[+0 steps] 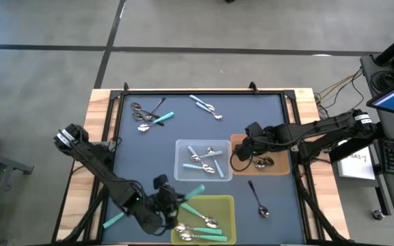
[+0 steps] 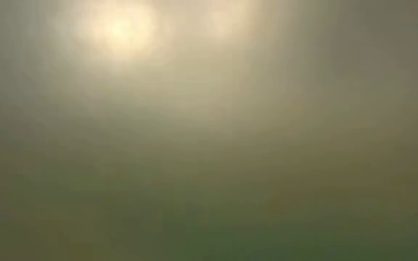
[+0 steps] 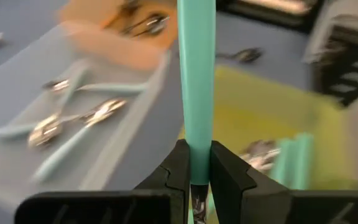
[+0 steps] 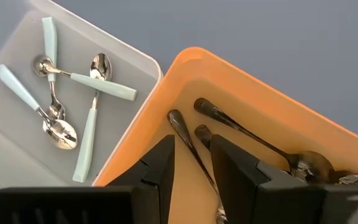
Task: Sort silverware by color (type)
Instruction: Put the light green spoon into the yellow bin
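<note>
One teal spoon (image 3: 196,81) clamped by left gripper (image 3: 194,163) beside yellow-green bin (image 1: 227,203) edge.
</note>
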